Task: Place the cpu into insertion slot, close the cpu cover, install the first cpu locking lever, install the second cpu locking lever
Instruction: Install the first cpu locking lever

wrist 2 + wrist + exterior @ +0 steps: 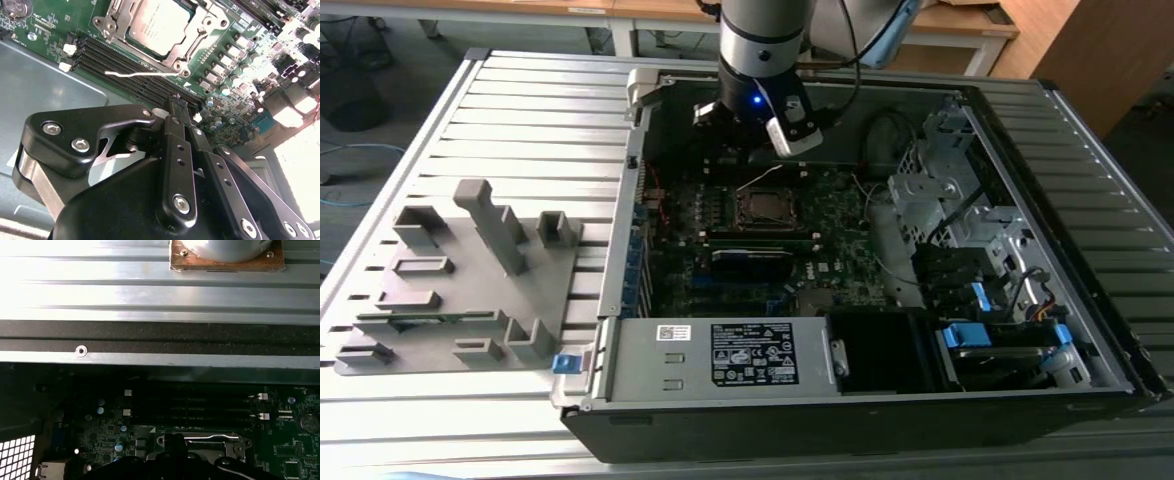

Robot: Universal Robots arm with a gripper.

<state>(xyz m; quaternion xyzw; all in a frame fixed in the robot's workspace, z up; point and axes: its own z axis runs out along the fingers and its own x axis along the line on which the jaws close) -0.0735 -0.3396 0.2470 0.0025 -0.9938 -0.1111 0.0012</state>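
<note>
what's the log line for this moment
cpu seated | cpu cover closed over it | one lever free | gripper shut, empty, near memory slots

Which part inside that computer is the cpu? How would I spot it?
Inside the open computer case, find the green motherboard. The cpu is the flat, dull silver square framed by the metal cpu cover, unlike the long black memory slots beside it.

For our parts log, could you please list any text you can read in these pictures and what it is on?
Large label on the power supply: too small to read.
Small label beside it: too small to read.
Motherboard markings: "DELL"; the rest mostly blurred.
</note>
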